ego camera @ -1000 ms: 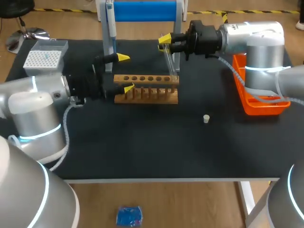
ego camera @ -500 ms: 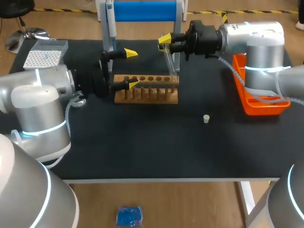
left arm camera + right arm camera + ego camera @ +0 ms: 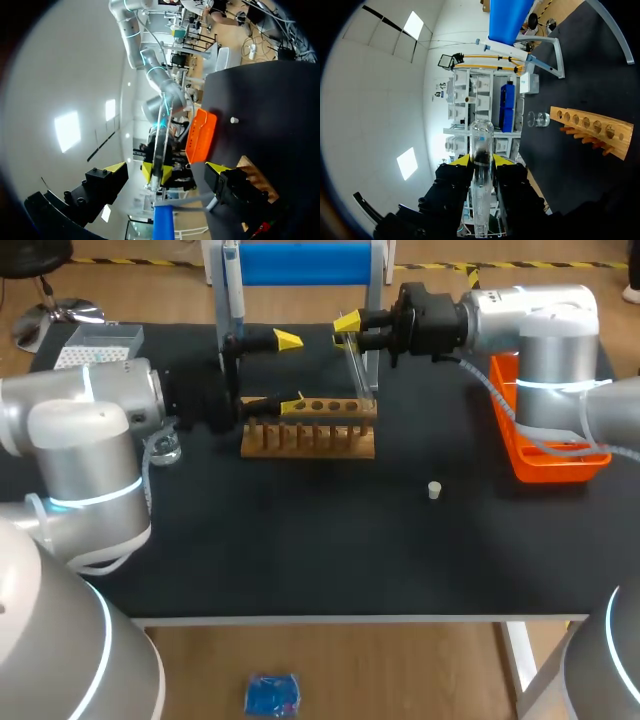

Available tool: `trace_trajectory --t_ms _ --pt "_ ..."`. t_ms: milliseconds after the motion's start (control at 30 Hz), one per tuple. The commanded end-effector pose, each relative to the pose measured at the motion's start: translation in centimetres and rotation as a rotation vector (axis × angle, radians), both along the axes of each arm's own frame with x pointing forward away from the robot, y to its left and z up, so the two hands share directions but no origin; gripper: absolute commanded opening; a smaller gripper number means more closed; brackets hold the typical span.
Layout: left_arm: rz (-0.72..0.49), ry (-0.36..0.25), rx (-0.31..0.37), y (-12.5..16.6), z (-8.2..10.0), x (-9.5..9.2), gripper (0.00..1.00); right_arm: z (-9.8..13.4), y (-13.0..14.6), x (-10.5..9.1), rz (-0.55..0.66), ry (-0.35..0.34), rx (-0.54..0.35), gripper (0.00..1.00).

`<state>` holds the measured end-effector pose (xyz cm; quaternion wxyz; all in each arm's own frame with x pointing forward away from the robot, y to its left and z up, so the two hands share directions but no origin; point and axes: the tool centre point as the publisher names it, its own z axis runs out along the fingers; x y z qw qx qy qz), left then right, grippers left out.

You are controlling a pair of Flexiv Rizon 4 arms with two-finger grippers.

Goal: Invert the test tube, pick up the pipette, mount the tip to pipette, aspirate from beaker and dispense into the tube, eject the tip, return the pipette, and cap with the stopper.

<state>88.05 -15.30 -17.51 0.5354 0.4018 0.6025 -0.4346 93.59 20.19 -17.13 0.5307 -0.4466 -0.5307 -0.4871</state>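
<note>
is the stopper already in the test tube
No, the stopper lies alone on the black table, well apart from the test tube held in the right arm's fingers.

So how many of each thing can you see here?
test tube: 1
wooden rack: 1
beaker: 1
stopper: 1
pipette: 1
tip box: 1
orange bin: 1
blue stand: 1
Total: 8
</note>
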Motion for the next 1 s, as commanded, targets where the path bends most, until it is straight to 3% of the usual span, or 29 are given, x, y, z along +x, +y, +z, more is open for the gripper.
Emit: trace_trajectory --t_ms 33,833,867,1000 --pt "0.007 -0.03 0.018 -0.9 0.4 -0.2 1.0 0.1 -0.1 0.0 0.0 0.0 -0.004 0.0" --pt "0.013 -0.039 0.03 -1.9 0.4 -0.5 1.0 0.1 -0.1 0.0 0.0 0.0 -0.004 0.0" --pt "0.002 -0.067 0.051 -2.3 0.5 -0.4 1.0 0.1 -0.1 0.0 0.0 0.0 -0.004 0.0" --pt "-0.028 -0.079 0.067 -3.5 0.5 -0.1 1.0 0.1 -0.1 0.0 0.0 0.0 -0.004 0.0"
